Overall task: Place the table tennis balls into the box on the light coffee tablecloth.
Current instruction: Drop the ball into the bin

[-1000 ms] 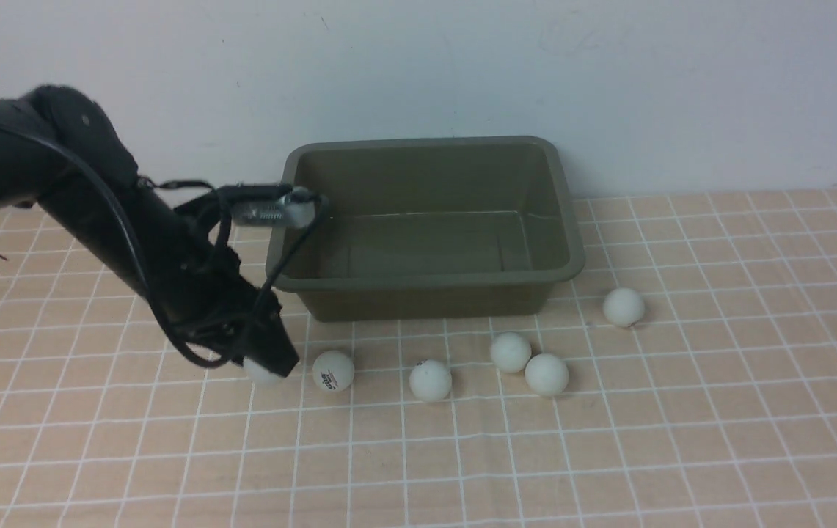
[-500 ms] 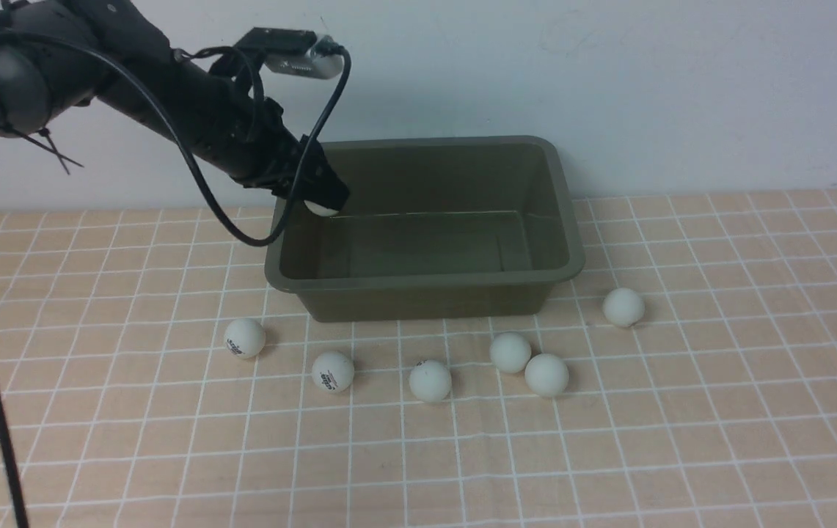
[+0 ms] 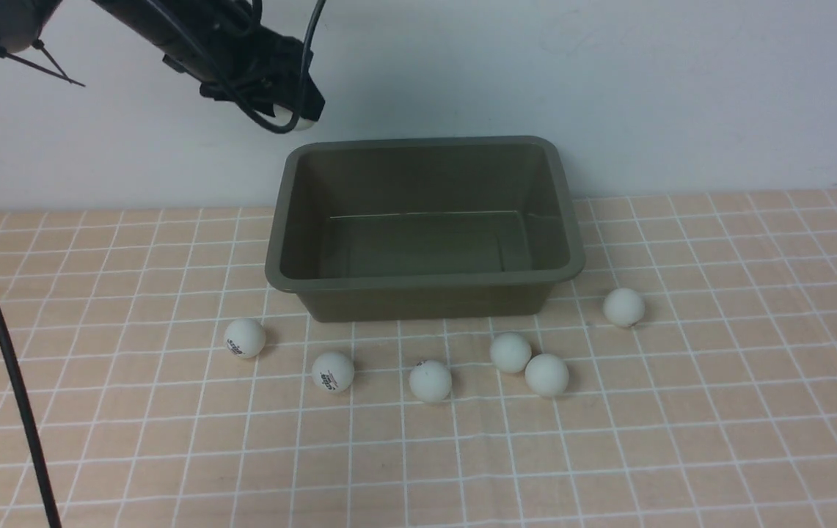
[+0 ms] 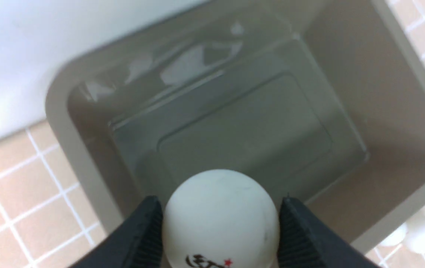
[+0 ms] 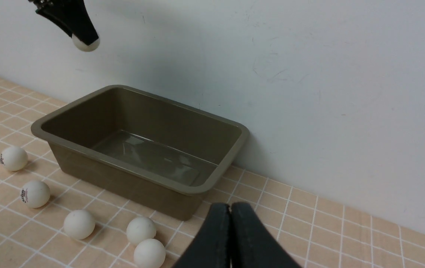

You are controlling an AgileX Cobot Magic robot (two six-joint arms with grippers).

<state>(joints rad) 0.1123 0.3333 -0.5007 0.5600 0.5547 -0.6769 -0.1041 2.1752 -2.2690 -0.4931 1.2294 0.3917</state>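
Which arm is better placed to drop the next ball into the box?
Left. The left tool grips a ball, raised near the box's left rear corner. The right tool is shut and empty, low at the box's right.

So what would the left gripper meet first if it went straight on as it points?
Probably the floor of the box: the left gripper, holding a table tennis ball, aims into it, nothing between; depth is uncertain.
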